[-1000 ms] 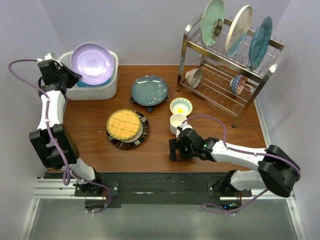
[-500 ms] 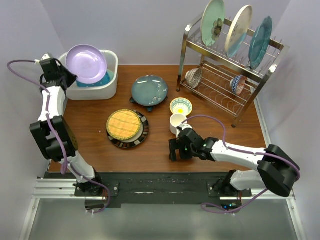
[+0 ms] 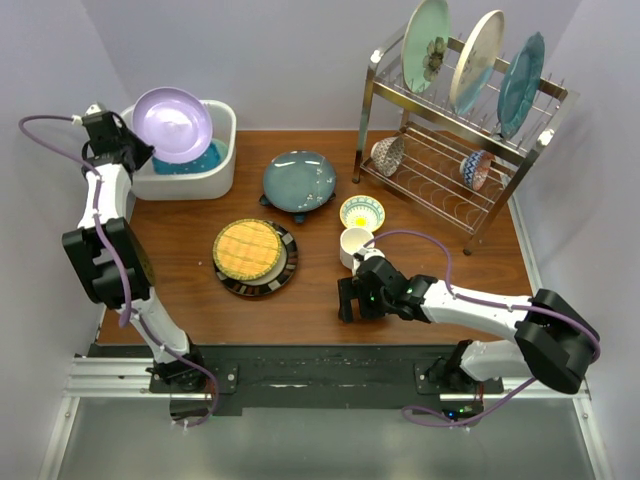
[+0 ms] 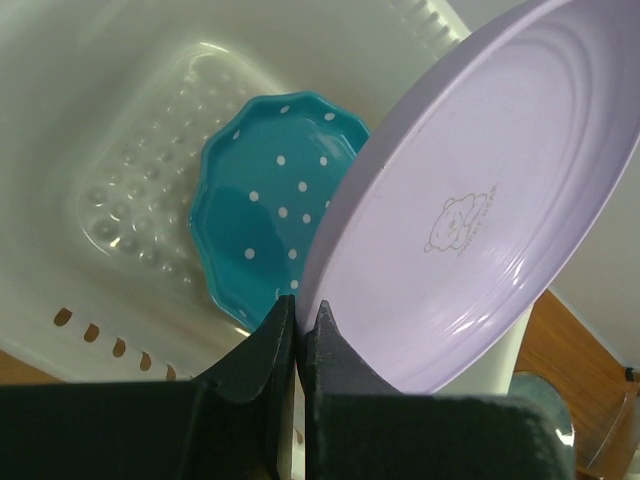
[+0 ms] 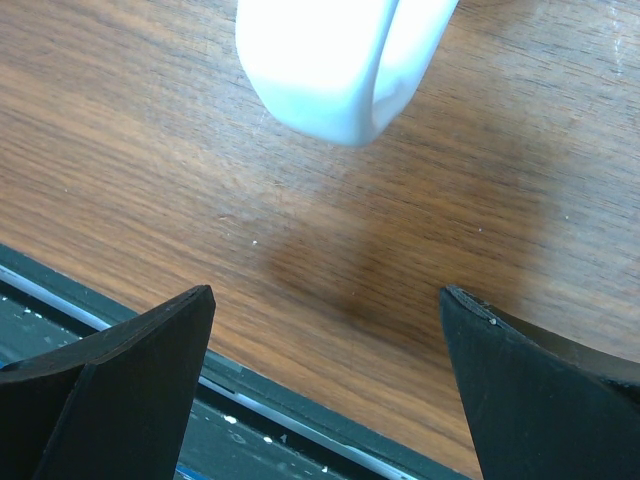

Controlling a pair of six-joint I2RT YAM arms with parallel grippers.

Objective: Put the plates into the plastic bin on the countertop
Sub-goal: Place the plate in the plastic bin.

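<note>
Since the lilac plate (image 4: 480,210) is the one in play: it's plain glossy pale purple, round with a raised rim, and it's tilted steeply on edge over the plastic bin (image 3: 218,178), not lying in it. Below it, flat on the bin's dimpled floor, sits a blue dotted plate (image 4: 272,210) with a scalloped edge. Left hand (image 4: 300,315) is clenched on the lilac plate's rim, pinching it from both sides, and that arm reaches to the far left corner of the table (image 3: 180,290). Right hand (image 5: 325,300) is spread wide with nothing in it, hovering low over the wood near a white mug (image 5: 330,60). Only marking I can find is a little bear logo (image 4: 458,220) on the lilac plate, with tiny lettering under it that's too small to read.
</note>
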